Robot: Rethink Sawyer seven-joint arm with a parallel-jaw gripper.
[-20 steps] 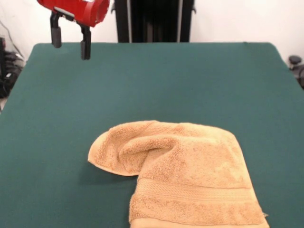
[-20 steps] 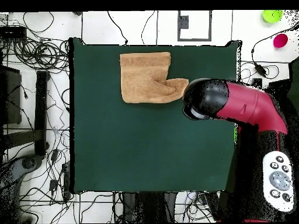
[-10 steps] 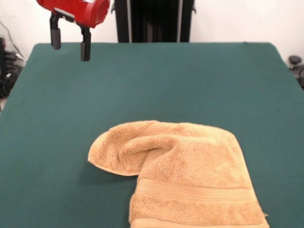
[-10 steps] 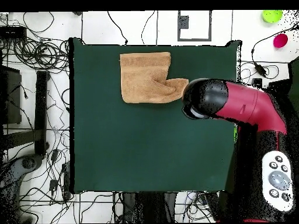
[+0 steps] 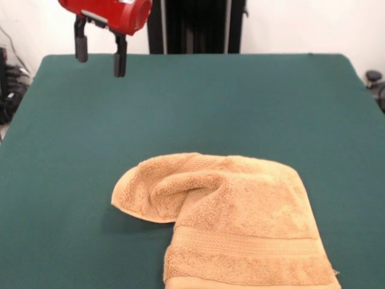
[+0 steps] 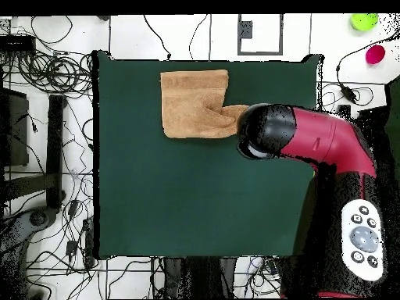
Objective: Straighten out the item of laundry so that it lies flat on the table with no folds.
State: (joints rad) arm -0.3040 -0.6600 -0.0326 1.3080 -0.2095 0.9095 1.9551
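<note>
Tan-orange terry: one folded towel (image 5: 234,226), one table (image 5: 240,102), jaws apart above.

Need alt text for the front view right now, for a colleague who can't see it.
A tan towel lies folded over on itself at the near edge of the green table. The open gripper hangs at the far left, high above the table, holding nothing.

Tan-orange towel (image 5: 240,229), dark green table (image 5: 240,102)
</note>
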